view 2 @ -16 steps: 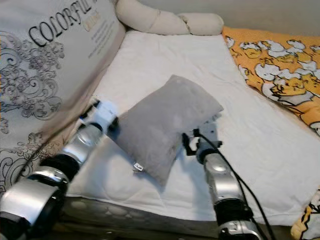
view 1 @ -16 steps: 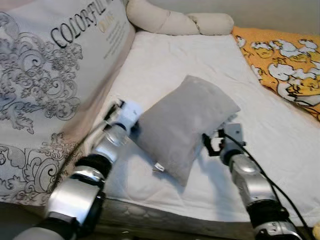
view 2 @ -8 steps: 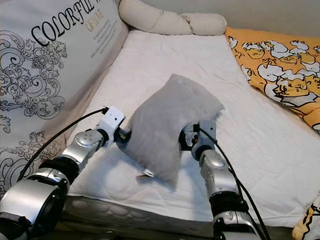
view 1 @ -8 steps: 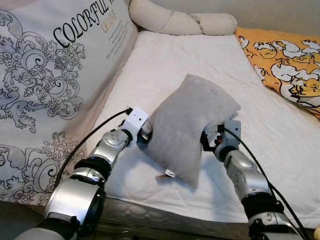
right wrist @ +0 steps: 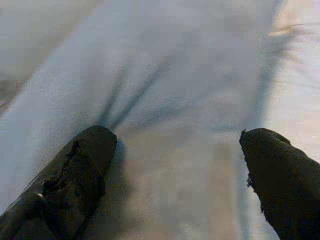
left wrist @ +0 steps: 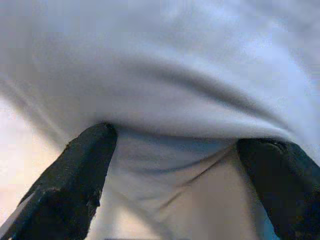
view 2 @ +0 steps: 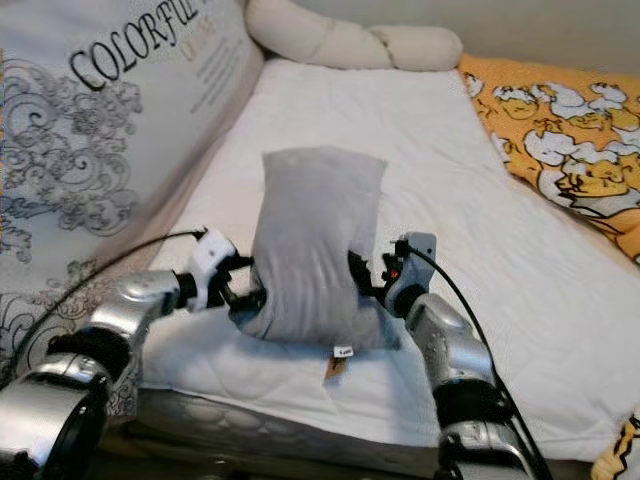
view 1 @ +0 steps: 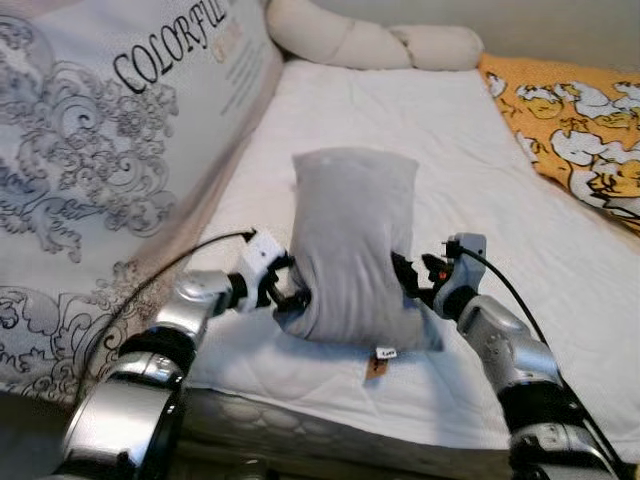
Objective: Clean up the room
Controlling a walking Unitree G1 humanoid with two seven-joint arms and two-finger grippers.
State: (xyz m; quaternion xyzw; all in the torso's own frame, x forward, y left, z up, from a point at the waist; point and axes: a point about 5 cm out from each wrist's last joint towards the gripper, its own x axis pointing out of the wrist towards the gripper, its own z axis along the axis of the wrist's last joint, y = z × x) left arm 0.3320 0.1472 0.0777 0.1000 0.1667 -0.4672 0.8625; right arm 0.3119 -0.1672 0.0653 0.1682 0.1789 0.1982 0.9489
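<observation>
The left claw [view 1: 290, 287] presses against the left side of a soft grey rectangular fabric pillow [view 1: 352, 245], its two black fingers [left wrist: 75, 175] spread wide with the grey cloth bulging between them in the left wrist view. The right claw [view 1: 405, 280] pushes on the pillow's opposite side, and its fingers [right wrist: 70, 180] are likewise set wide apart against the fabric, so the pillow is squeezed between the two claws rather than pinched by either one. The pillow lies flat, its short edge at the far end, its near end resting on the white quilted mattress [view 1: 400, 130] near the bed's front edge. A small white label [view 1: 386, 352] and a brownish tag [view 1: 375, 367] stick out from its near corner. Thin black cables run along both silver forearms. To the robot's left, a large pale cushion printed with grey scrollwork and the word "COLORFUL" [view 1: 110, 140] leans beside the mattress. At the far end of the bed lies a cream knotted bolster pillow [view 1: 375, 42], and on the right an orange blanket with a white cartoon pattern [view 1: 570, 115] covers the mattress edge
</observation>
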